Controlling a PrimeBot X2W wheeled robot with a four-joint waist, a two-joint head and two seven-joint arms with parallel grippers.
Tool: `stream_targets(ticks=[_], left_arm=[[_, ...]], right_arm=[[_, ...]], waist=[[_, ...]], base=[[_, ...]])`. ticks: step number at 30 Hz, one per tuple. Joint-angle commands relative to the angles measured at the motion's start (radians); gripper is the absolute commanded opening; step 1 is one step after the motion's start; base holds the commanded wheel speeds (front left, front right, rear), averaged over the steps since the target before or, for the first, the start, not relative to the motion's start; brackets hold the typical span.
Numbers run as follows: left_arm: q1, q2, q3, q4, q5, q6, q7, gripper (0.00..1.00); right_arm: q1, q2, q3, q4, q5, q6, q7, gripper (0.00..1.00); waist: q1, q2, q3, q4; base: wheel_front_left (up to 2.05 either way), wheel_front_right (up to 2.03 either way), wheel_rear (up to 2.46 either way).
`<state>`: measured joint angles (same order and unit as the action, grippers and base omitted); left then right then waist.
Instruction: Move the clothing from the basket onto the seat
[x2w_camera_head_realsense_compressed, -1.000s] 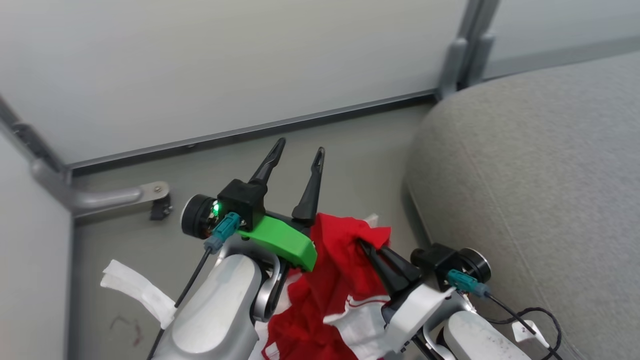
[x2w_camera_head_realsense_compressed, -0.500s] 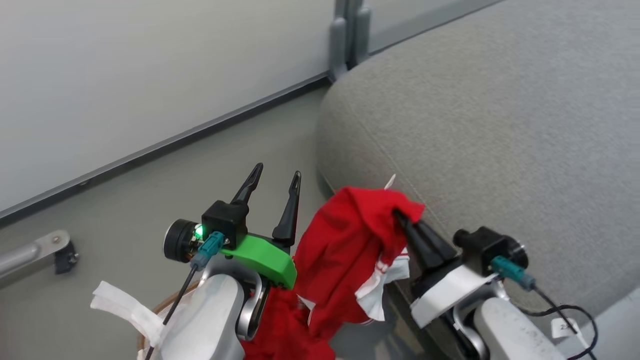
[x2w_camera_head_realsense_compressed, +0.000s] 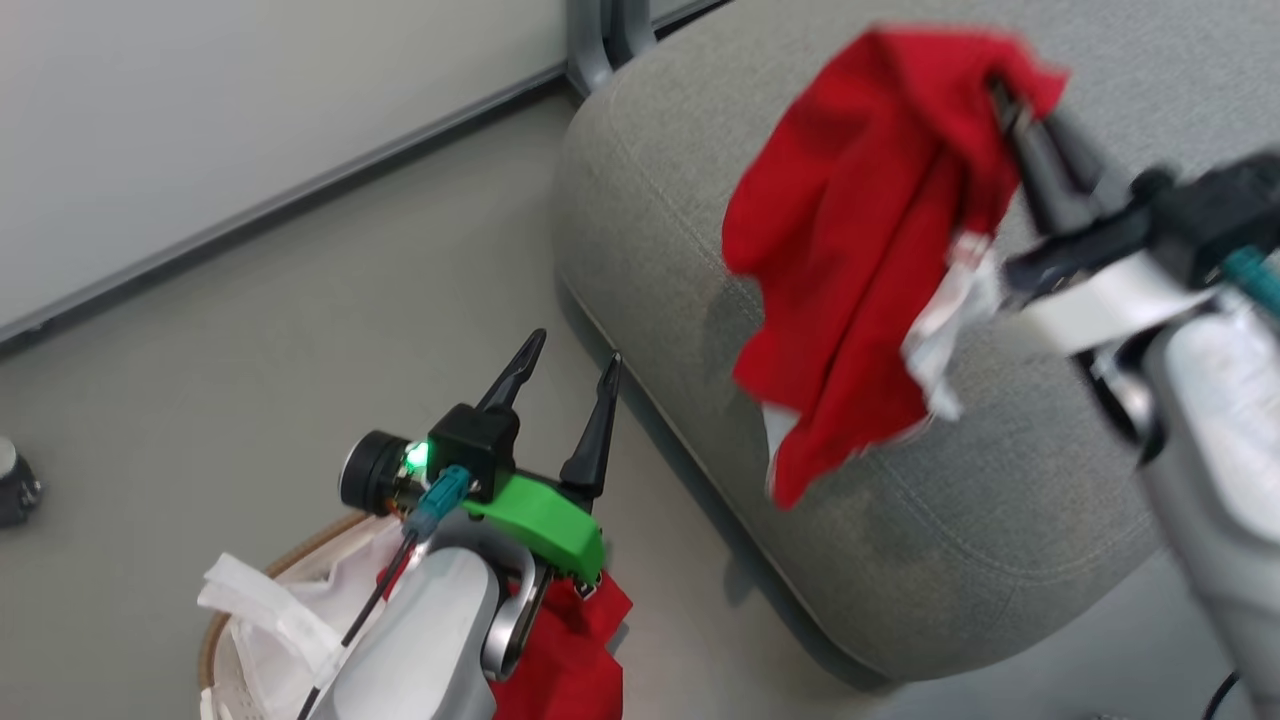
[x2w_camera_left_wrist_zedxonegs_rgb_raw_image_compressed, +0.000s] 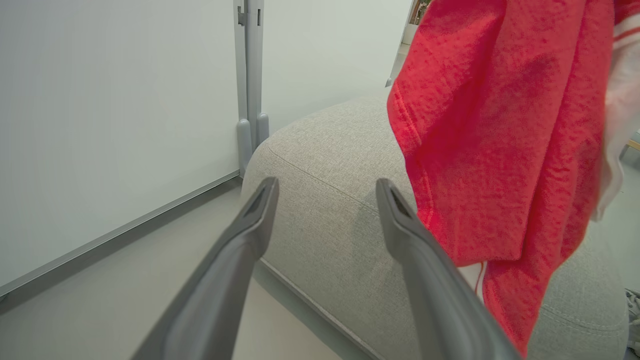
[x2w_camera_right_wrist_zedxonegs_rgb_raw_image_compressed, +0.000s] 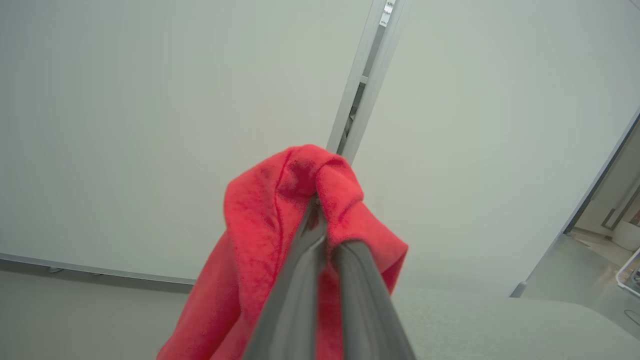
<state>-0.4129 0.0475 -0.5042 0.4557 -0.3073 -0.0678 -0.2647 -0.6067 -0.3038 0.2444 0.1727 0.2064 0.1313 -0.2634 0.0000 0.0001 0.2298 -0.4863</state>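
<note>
A red garment with white trim, part of the clothing (x2w_camera_head_realsense_compressed: 860, 240) (x2w_camera_left_wrist_zedxonegs_rgb_raw_image_compressed: 495, 130) (x2w_camera_right_wrist_zedxonegs_rgb_raw_image_compressed: 270, 240), hangs in the air over the grey seat (x2w_camera_head_realsense_compressed: 1000, 520) (x2w_camera_left_wrist_zedxonegs_rgb_raw_image_compressed: 330, 200) (x2w_camera_right_wrist_zedxonegs_rgb_raw_image_compressed: 500, 325). My right gripper (x2w_camera_head_realsense_compressed: 1000, 90) (x2w_camera_right_wrist_zedxonegs_rgb_raw_image_compressed: 316, 200) is shut on its top fold. More red clothing (x2w_camera_head_realsense_compressed: 565, 650) lies in the basket (x2w_camera_head_realsense_compressed: 215, 620), whose brown rim and white liner show at the lower left. My left gripper (x2w_camera_head_realsense_compressed: 570, 350) (x2w_camera_left_wrist_zedxonegs_rgb_raw_image_compressed: 325, 187) is open above the basket with nothing between its fingers, pointing toward the seat's near corner.
Pale partition walls (x2w_camera_head_realsense_compressed: 200, 150) with a grey post (x2w_camera_head_realsense_compressed: 600, 30) stand behind the seat. Bare grey floor (x2w_camera_head_realsense_compressed: 250, 350) lies between the wall, the basket and the seat. A small dark foot (x2w_camera_head_realsense_compressed: 15, 490) sits at the left edge.
My right gripper has lifted the red garment up and to the right, from beside the seat's edge to above its cushion. The head camera has turned toward the seat. The left gripper stays open.
</note>
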Motion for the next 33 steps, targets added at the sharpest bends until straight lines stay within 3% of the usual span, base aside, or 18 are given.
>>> stream_targets(ticks=[1, 8, 15, 21, 28, 33], left_arm=[[-0.025, 0.006, -0.002, -0.003, 0.007, -0.006, 0.001, 1.0], [-0.087, 0.006, -0.026, -0.017, 0.037, -0.027, 0.001, 1.0], [-0.144, 0.006, -0.043, -0.016, 0.061, -0.043, 0.001, 1.0], [-0.164, 0.006, -0.046, -0.015, 0.069, -0.052, 0.001, 1.0], [-0.148, 0.005, -0.077, -0.009, 0.049, -0.056, 0.001, 1.0], [-0.126, 0.005, -0.061, 0.007, 0.047, -0.057, 0.001, 1.0]], right_arm=[[-0.051, -0.024, -0.008, -0.002, -0.012, -0.001, -0.002, 0.0], [-0.324, -0.166, -0.037, 0.052, -0.058, -0.001, -0.002, 0.0], [-0.513, -0.237, -0.092, 0.172, -0.123, -0.001, -0.001, 0.0], [-0.505, -0.219, -0.134, 0.33, -0.166, -0.001, -0.001, 0.0], [-0.336, -0.17, -0.236, 0.523, -0.201, -0.001, -0.001, 0.0], [-0.214, -0.133, -0.314, 0.566, -0.21, -0.001, -0.001, 0.0]], waist=[[0.0, -0.0001, 0.086, 0.043], [0.0, -0.0001, 0.211, 0.122], [0.0, -0.0001, 0.323, 0.193], [0.0, -0.0001, 0.377, 0.237], [0.0, -0.0001, 0.373, 0.271], [0.0, -0.0001, 0.341, 0.269]], base=[[0.0, 0.0, 0.0], [0.0, 0.0, 0.0], [0.0, 0.0, 0.0], [0.0, 0.0, 0.0], [0.0, 0.0, 0.0], [0.0, 0.0, 0.0]])
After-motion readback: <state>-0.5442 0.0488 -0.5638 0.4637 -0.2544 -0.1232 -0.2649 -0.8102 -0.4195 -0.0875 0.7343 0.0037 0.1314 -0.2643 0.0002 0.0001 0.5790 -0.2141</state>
